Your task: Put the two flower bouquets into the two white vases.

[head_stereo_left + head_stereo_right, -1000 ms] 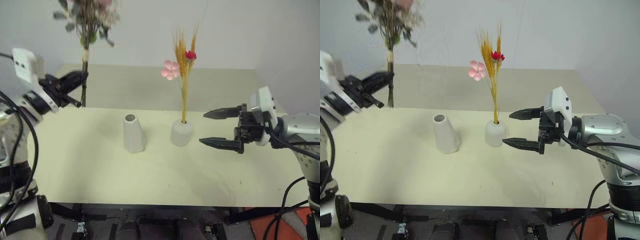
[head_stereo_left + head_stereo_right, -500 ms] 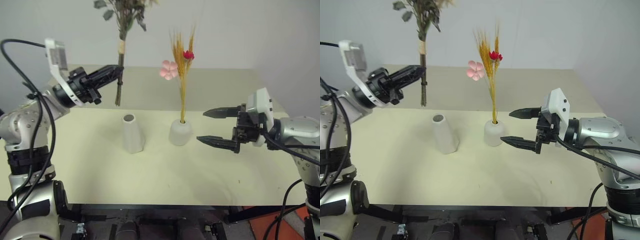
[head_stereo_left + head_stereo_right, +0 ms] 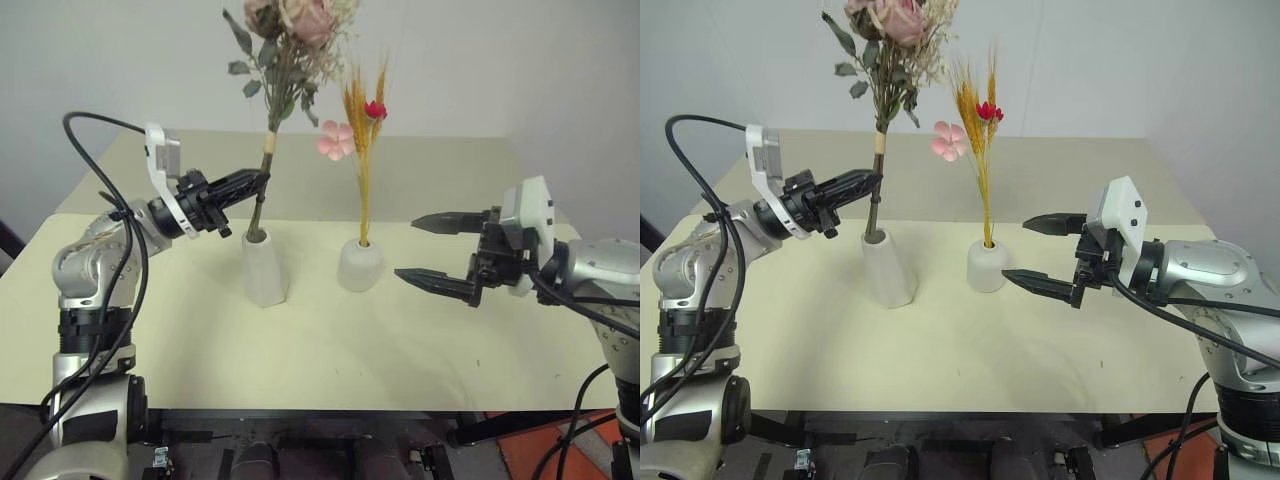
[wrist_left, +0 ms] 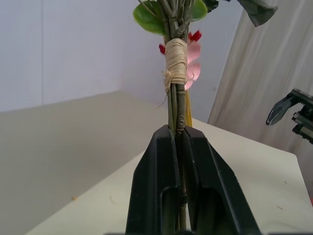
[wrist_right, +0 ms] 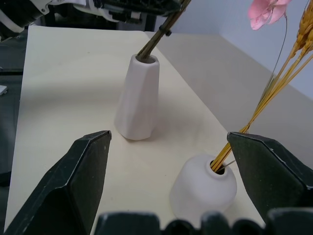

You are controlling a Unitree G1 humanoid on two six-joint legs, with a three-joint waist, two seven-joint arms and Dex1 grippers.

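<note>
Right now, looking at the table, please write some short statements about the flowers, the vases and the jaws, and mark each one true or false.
1. The rose bunch has its stems in the mouth of the tall vase. True.
2. The left gripper has let go of the roses. False: its jaws are shut on the stems.
3. The wheat bunch stands in the short vase. True.
4. The right gripper holds the short vase. False: its jaws are open, beside it.
</note>
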